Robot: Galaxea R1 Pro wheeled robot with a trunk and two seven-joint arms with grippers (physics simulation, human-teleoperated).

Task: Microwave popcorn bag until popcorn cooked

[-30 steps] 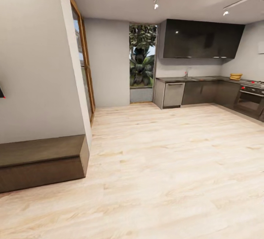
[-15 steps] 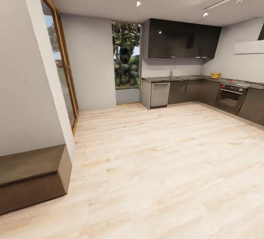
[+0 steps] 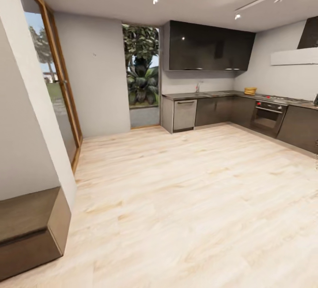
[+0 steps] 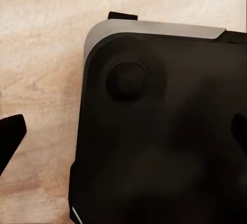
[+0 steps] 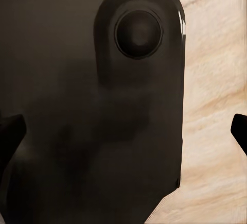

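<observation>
Popcorn bag and microwave are too far off or out of sight to pick out from where the robot stands, so the job right now is just getting to the kitchen. From the head view, the countertop (image 3: 207, 94) runs along the far wall and turns the corner to the right, over dark cabinets, with the built-in oven (image 3: 267, 118) under the hob. A small yellow stack (image 3: 250, 90) sits on the counter near that corner; I cannot tell what it is. To do this step well, I think the robot should roll across the pale wood floor (image 3: 185, 199) toward the right side of the kitchen, keep clear of the dark low bench (image 3: 26, 230) by the wall, and keep its head turned to the counter until the bag shows up. The wrist views tell something else: each looks down at the robot's own black base over the floor. The left gripper (image 4: 123, 131) and the right gripper (image 5: 123, 128) both have their dark fingertips far apart at the picture edges, so the jaws are spread wide and hold nothing.
</observation>
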